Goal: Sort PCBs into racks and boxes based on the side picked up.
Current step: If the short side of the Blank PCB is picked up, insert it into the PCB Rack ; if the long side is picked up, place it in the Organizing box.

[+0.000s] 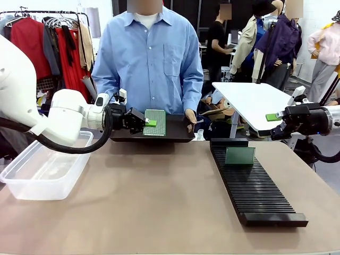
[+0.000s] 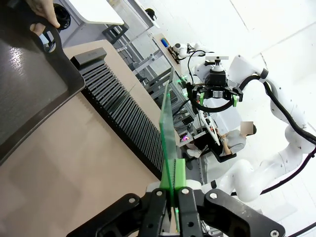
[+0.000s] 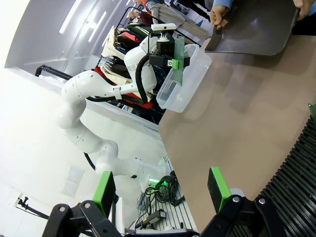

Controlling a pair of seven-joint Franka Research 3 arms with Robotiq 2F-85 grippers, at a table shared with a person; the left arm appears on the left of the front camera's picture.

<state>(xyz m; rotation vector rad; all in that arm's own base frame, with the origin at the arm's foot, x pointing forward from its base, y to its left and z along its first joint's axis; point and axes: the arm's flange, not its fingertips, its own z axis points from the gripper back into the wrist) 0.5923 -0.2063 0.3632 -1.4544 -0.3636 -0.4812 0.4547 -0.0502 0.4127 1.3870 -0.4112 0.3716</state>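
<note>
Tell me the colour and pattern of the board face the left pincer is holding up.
Light green with a fine dotted grid, on the board; clearest in the front view.

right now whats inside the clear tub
Nothing shows through the clear tub: its walls and floor look bare. The left gripper holds a PCB beside it, not inside. Its near-left corner is cut off.

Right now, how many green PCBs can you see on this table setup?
2. One PCB is clamped upright in the left gripper above the black tray; the other PCB stands in the black rack near its far end.
</note>
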